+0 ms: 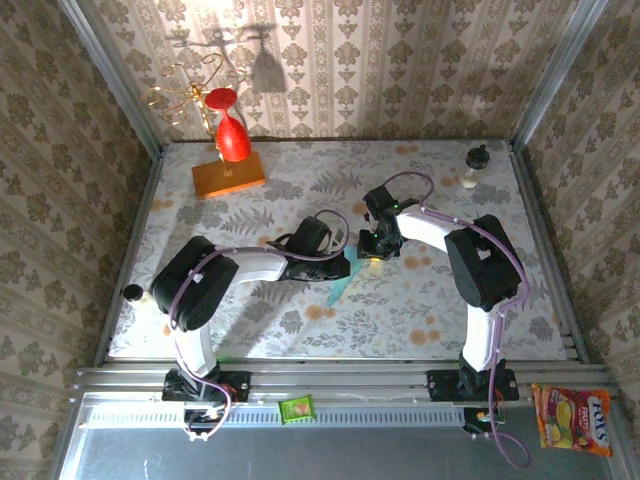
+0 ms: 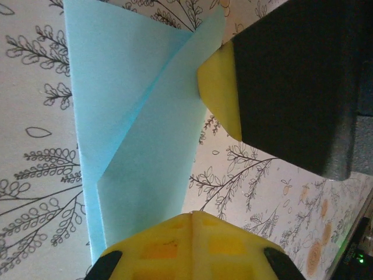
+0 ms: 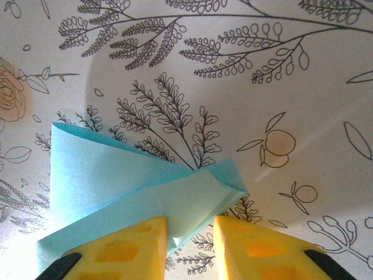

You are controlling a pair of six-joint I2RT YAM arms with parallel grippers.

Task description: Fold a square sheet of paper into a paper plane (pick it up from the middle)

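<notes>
One paper plane [image 2: 140, 146] touches left gripper [image 2: 192, 224] and right gripper [image 3: 190, 230].

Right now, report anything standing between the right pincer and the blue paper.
Nothing visible does. The right pincer straddles a folded corner of the blue paper, with its fingertips apart. The left pincer, shut, sits close by at the paper, not in between.

Light-blue paper [image 2: 134, 146] on a cream table [image 1: 450, 310] patterned with grey leaves and orange blossoms; orange block [image 1: 228, 177]; yellow finger pads [image 3: 122, 251].
</notes>
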